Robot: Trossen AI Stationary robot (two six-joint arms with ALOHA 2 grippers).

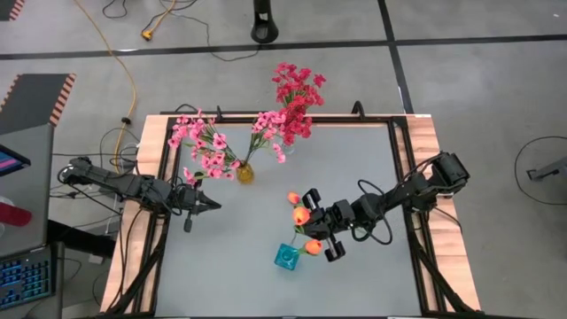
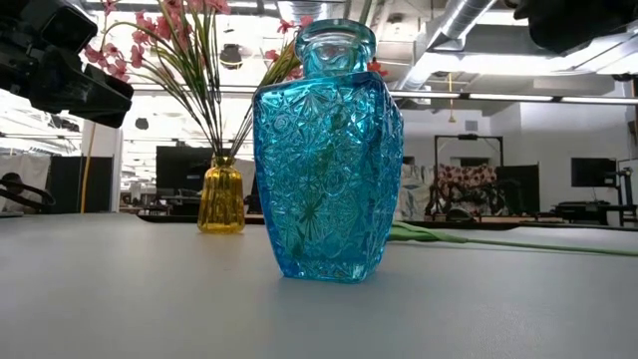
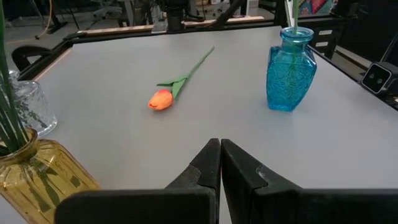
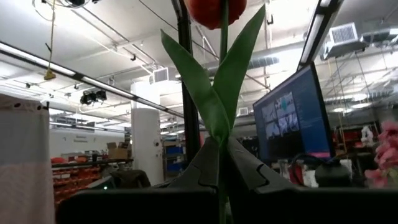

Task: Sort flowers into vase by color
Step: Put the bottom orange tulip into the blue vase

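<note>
My right gripper (image 1: 312, 221) is shut on an orange tulip (image 1: 301, 214) above the table's middle, just beyond the blue glass vase (image 1: 286, 257). In the right wrist view the tulip's leaves (image 4: 214, 93) and bud (image 4: 214, 9) rise above the fingers. Another tulip bud (image 1: 313, 246) shows beside the blue vase's neck, and one stem stands in that vase (image 3: 290, 68). A third tulip (image 3: 160, 99) lies flat on the table. My left gripper (image 3: 220, 146) waits shut at the table's left, touching nothing. My right gripper pinches the tulip's green stem (image 4: 221, 152) between its two fingers, just below where the leaves branch off. The fingers slant upward along the stem, and leaves and bud stand above them. The stem below the fingers still shows in the right wrist view.
A yellow vase (image 1: 244, 173) with pink sprays (image 1: 204, 146) stands at the back left. A clear vase (image 3: 25, 106) with dark-red sprays (image 1: 297, 93) stands at the far edge. The lying tulip's stem (image 2: 469, 237) stretches across the table behind the blue vase.
</note>
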